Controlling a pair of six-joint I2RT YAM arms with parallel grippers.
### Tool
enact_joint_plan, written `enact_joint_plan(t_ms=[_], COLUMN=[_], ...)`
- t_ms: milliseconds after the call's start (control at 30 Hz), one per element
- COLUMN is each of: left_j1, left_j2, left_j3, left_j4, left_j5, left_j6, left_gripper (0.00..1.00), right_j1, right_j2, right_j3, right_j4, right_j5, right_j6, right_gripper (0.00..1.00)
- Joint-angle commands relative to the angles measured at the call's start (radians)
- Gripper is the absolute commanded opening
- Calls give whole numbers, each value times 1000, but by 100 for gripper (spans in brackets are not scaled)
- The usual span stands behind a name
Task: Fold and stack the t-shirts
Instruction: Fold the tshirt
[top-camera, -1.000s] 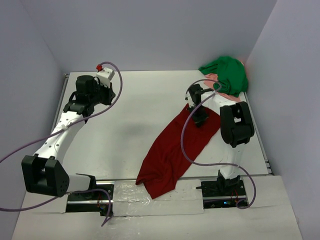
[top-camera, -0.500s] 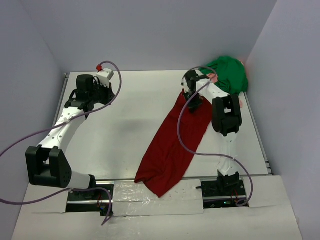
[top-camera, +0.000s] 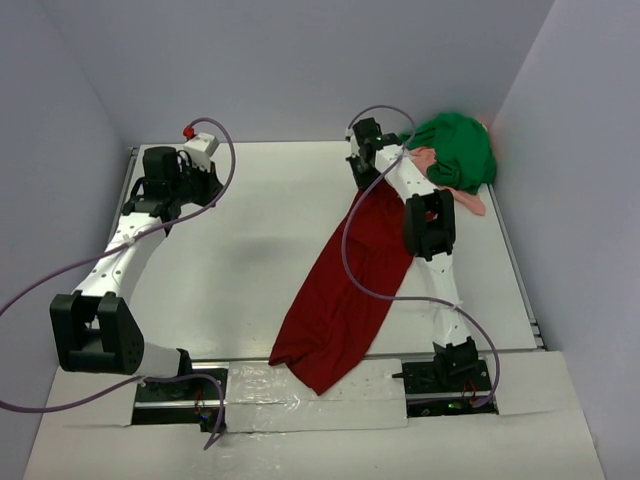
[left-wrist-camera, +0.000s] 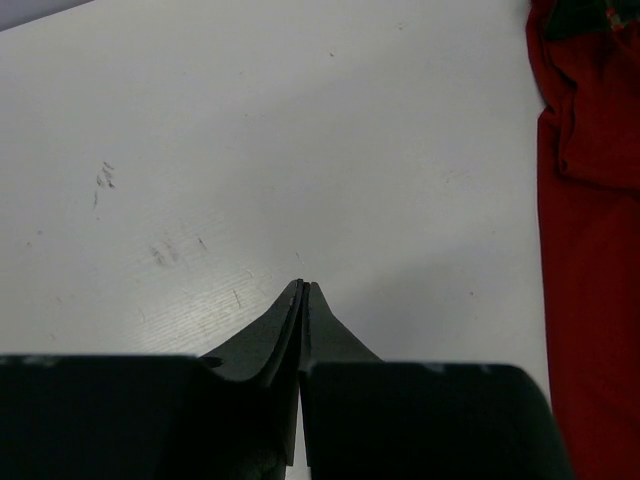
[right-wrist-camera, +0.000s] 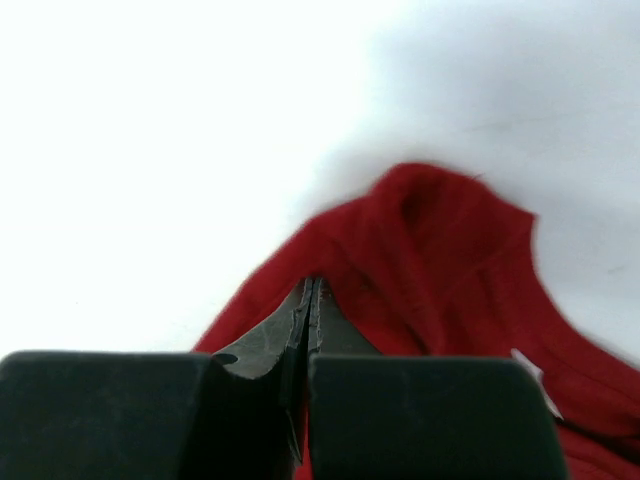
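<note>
The dark red shirt (top-camera: 340, 300) lies on the worktop (top-camera: 240, 270) as 1 long, bunched band. It runs from the near edge between the 2 arm bases diagonally toward the far right. Its far end is gathered at the right fingers (right-wrist-camera: 285, 335), which are pressed together on a fold of the red cloth; in the wrist view the fabric rises to their tips in a ridge. Just beyond that end, in the far right corner, the green shirt (top-camera: 458, 148) sits in a crumpled heap, with the pink cloth (top-camera: 470, 200) showing at its near side. The left fingers (left-wrist-camera: 275, 335) are closed on nothing and hover over bare worktop at the far left, well apart from the red shirt, which shows only along the right side of their view.

The step in hand looks like drawing the red shirt out so it can be spread before any fold. To do it well, the pull should probably run low and straight along the band so the cloth slides rather than rolls, and it should stop short of the green heap. As it lies the shirt is too narrow to fold, so the left fingers likely need to take the opposite edge and draw it sideways toward the open middle, gripping a single layer
</note>
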Motion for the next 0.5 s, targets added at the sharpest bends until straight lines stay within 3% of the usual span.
enact_joint_plan(t_ms=[0,167,333,467], left_j1=[14,15,15,17], left_j2=[-13,-24,-43,-52], left_j3=[40,11,-49,-102], left_j4=[47,82,133,165], left_j5=[34,36,22,10], left_j6=[-14,-19,-14,-6], left_gripper=[8,8,9,9], right_j1=[38,62,64,64], right_j2=[-128,-415,-555,-706], right_j3=[-175,-491,-521,-744], right_j4=[106,429,319,384], right_j5=[58,171,213,234], right_j6=[-12,-53,-53,-79], right_gripper=[0,0,0,0])
